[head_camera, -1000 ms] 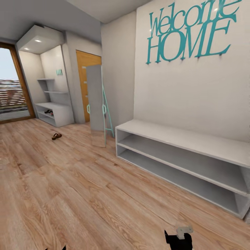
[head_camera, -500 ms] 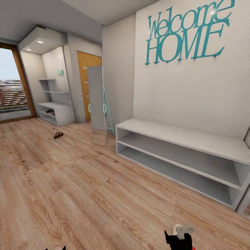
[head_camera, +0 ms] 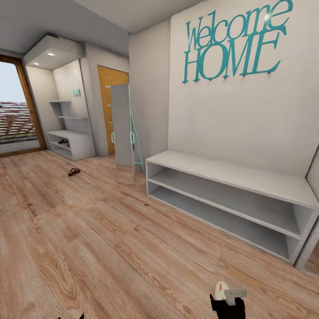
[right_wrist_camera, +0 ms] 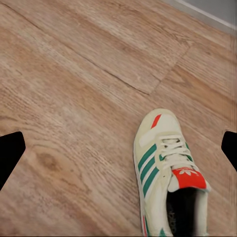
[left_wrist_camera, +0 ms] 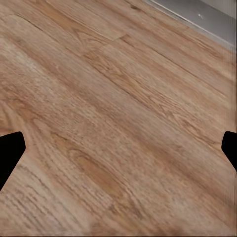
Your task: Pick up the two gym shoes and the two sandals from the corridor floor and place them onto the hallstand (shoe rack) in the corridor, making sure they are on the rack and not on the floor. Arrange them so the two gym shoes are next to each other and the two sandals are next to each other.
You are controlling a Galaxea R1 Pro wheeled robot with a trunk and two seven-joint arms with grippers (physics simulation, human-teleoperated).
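One gym shoe point(right_wrist_camera: 168, 173) was seen on the corridor floor point(head_camera: 88, 248) just under the right gripper point(right_wrist_camera: 118, 148), whose fingers were spread apart, probably for grasping. A sandal point(head_camera: 73, 171) lay near the hallstand point(head_camera: 71, 144), and the left gripper point(left_wrist_camera: 118, 153) was also held apart.

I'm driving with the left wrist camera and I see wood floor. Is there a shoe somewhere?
Observer: Yes. In the right wrist view a gym shoe sits upright on the corridor floor.
Operator: Any sandals?
Observer: In the head view, one sandal lies on the floor far ahead.
Operator: Where's the rack?
Observer: The hallstand stands beyond that sandal, against the far wall.
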